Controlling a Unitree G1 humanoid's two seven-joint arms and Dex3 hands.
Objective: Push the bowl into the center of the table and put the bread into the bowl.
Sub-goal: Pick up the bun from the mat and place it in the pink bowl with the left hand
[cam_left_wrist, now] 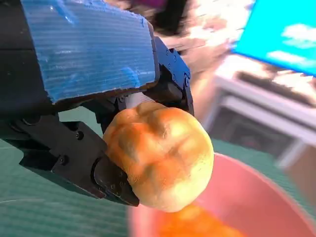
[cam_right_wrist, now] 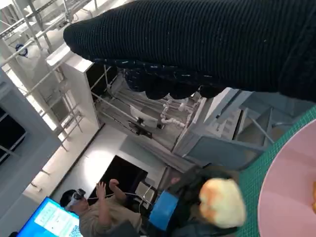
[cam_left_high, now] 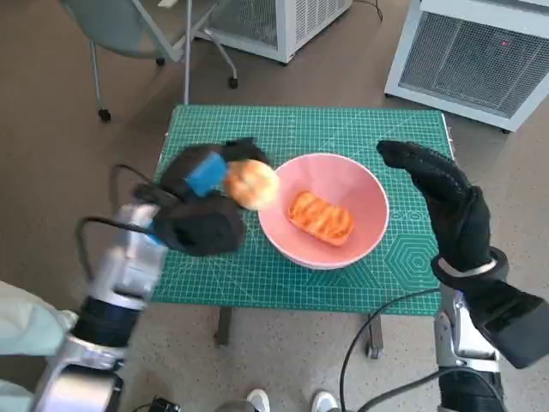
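Note:
A pink bowl (cam_left_high: 360,184) stands near the middle of the green cutting mat (cam_left_high: 283,124) on the table. An orange glazed pastry (cam_left_high: 320,217) lies inside it. My left hand (cam_left_high: 202,184) holds a round golden bread roll (cam_left_high: 251,184) in the air just over the bowl's left rim. The left wrist view shows the roll (cam_left_wrist: 160,155) gripped between the black fingers (cam_left_wrist: 79,153), with the bowl (cam_left_wrist: 247,197) below. My right hand (cam_left_high: 442,202) hovers open, fingers straight, beside the bowl's right rim without touching it. In the right wrist view the roll (cam_right_wrist: 222,202) shows past the bowl's rim (cam_right_wrist: 291,187).
A chair (cam_left_high: 146,34) stands beyond the table's far left corner. White slatted cabinets (cam_left_high: 476,51) stand at the back right. A person (cam_right_wrist: 106,210) sits by a blue screen in the right wrist view. A pair of shoes (cam_left_high: 287,401) shows on the floor at the table's near edge.

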